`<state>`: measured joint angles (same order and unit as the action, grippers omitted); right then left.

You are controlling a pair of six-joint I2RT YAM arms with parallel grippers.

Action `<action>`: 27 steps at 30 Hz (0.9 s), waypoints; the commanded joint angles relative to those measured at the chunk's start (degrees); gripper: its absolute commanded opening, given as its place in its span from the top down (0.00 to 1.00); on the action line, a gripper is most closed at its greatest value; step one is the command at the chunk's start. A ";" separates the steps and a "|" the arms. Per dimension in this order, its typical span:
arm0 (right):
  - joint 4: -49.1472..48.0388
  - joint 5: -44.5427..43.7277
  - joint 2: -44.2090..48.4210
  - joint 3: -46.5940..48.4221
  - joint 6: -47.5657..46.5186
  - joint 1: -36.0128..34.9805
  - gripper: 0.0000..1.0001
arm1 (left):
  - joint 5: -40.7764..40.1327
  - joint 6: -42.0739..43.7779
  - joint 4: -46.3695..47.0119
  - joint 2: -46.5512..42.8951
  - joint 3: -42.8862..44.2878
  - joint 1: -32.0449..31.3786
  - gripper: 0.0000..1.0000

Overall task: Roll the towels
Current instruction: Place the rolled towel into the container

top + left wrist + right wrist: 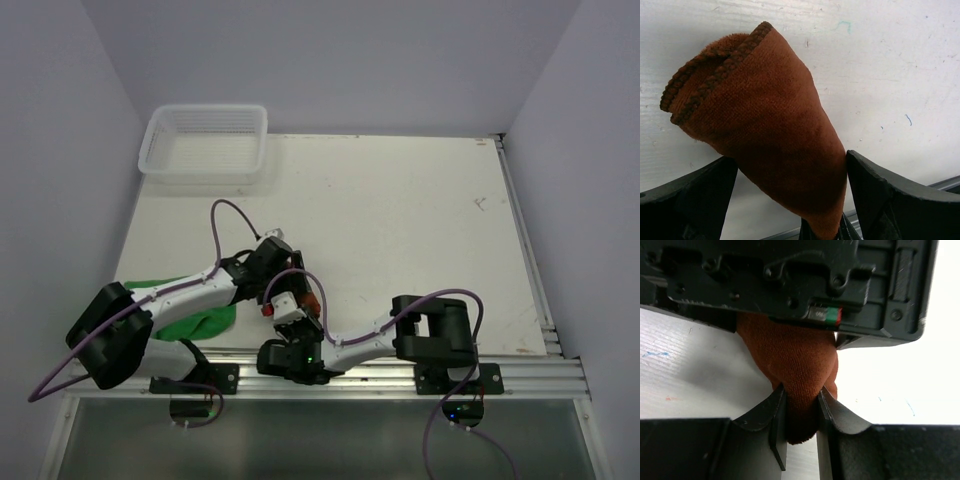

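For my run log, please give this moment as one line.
right gripper: shut on brown towel | left gripper: open, astride it | green towel: on table, not held

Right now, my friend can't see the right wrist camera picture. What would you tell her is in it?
Two black fingers of the right gripper pinch a fold of brown towel at the bottom middle. The black end of the left arm fills the top, over the towel, and the white table shows behind.
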<state>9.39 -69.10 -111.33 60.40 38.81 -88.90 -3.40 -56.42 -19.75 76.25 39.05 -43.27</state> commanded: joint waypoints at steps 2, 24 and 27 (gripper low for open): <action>-3.32 -3.41 -1.08 1.91 -0.40 -0.74 0.86 | 0.76 -0.09 2.87 1.10 -1.69 -0.50 0.11; -7.81 -2.97 1.90 -1.95 -2.16 -1.89 0.58 | -5.39 7.12 1.03 8.83 1.56 -0.50 0.73; -7.54 -3.32 3.91 -3.09 -1.28 -1.89 0.48 | -6.27 7.12 0.59 7.78 0.33 -0.50 0.75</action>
<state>2.50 -69.38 -111.63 58.52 35.22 -90.15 -4.60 -51.44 -17.19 83.40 40.32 -44.03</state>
